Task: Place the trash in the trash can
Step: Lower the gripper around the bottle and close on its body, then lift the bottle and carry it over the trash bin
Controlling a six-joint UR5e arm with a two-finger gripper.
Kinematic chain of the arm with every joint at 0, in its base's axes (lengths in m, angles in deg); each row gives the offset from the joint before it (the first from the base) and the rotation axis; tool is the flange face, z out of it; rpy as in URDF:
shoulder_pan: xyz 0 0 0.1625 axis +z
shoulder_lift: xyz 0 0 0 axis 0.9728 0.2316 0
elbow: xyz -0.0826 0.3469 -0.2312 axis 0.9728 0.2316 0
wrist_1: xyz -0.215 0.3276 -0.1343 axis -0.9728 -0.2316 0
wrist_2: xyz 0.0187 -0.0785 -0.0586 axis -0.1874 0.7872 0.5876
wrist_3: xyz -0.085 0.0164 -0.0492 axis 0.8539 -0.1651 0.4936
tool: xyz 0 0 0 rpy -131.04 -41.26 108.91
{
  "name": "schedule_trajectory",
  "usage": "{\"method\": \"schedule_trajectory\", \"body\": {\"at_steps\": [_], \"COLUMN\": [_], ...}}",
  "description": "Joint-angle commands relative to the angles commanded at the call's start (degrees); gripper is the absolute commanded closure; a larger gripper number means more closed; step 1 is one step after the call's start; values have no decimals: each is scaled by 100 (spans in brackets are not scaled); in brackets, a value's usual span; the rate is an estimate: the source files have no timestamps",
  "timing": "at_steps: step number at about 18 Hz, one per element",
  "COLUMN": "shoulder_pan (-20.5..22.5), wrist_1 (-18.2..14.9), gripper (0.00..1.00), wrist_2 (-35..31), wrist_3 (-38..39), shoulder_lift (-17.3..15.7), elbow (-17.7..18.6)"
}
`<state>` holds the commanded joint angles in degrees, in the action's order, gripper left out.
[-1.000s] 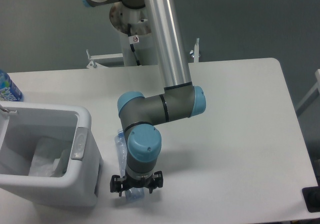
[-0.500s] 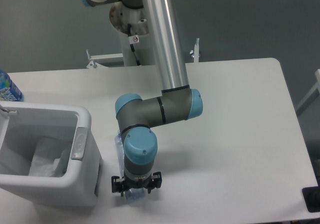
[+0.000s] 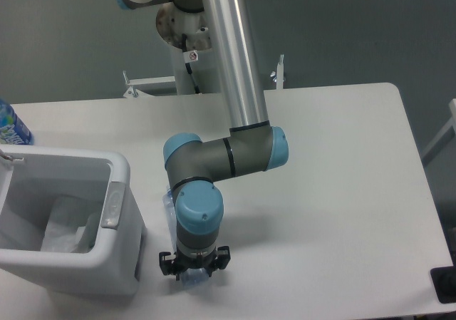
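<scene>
Camera view showing gripper (image 3: 194, 269) lowered onto bottle (image 3: 171, 213), lying on table (image 3: 342, 192) just right of bin (image 3: 117, 192). Fingers straddling the bottle's near end; grip state cannot be told, wrist blocking the jaws. Wrapper (image 3: 68, 227) lying inside the bin. Blue-labelled bottle (image 3: 11, 124) standing behind the bin at left edge.
</scene>
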<state>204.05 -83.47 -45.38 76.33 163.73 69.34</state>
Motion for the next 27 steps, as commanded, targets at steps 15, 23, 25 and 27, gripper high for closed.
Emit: {"method": "schedule_trajectory", "body": {"at_steps": [15,23,25,27], "shoulder_pan": [9,70,228,386], "wrist_1": [9,0,-9,26], "gripper": [41,41,40,40], "wrist_2": [-9,0,9,26], "wrist_3": [-53,-456,-449,-396], "shoulder_lift": [-140,-316,-421,-466], "elbow": [-53,-201,-499,-1008]}}
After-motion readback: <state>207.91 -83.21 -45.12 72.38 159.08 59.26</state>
